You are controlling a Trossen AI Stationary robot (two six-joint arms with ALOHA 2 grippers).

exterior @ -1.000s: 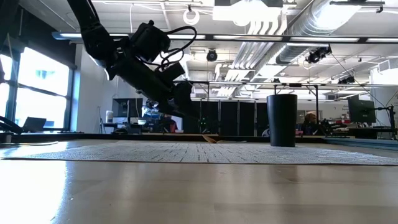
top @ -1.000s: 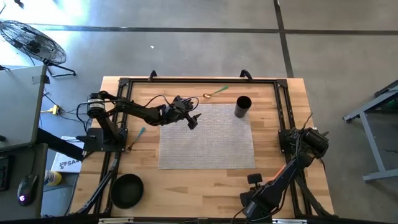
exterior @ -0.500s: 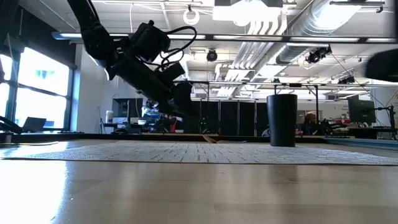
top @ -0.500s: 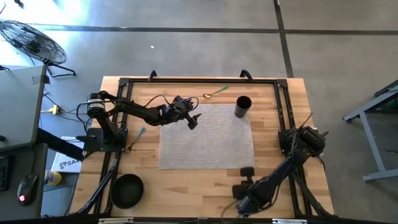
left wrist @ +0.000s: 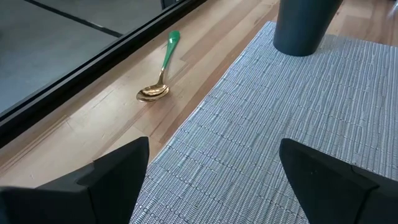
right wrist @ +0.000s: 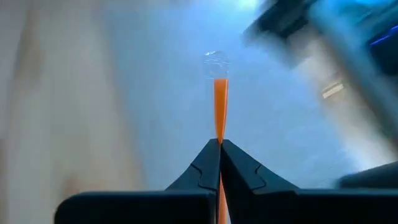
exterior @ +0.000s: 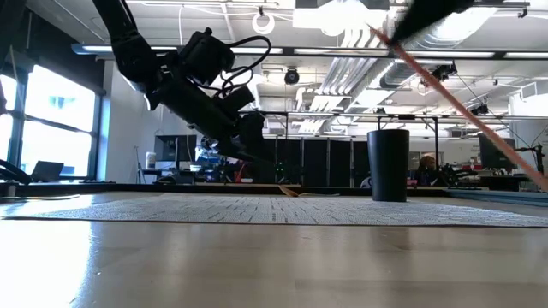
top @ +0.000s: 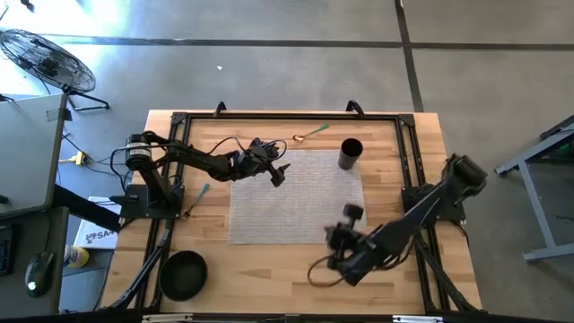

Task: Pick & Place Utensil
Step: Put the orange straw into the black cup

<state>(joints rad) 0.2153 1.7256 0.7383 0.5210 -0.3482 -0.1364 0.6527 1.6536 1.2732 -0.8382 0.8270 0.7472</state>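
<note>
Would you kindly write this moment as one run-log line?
right gripper: shut on orange-handled utensil, lifted | left gripper: open, above mat | green-handled spoon: on wood near cup

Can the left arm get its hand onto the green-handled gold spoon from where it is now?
Probably yes. The left hand is open over the grey woven mat, and the green-handled gold spoon lies alone on bare wood just past the mat's edge, nothing between.
</note>
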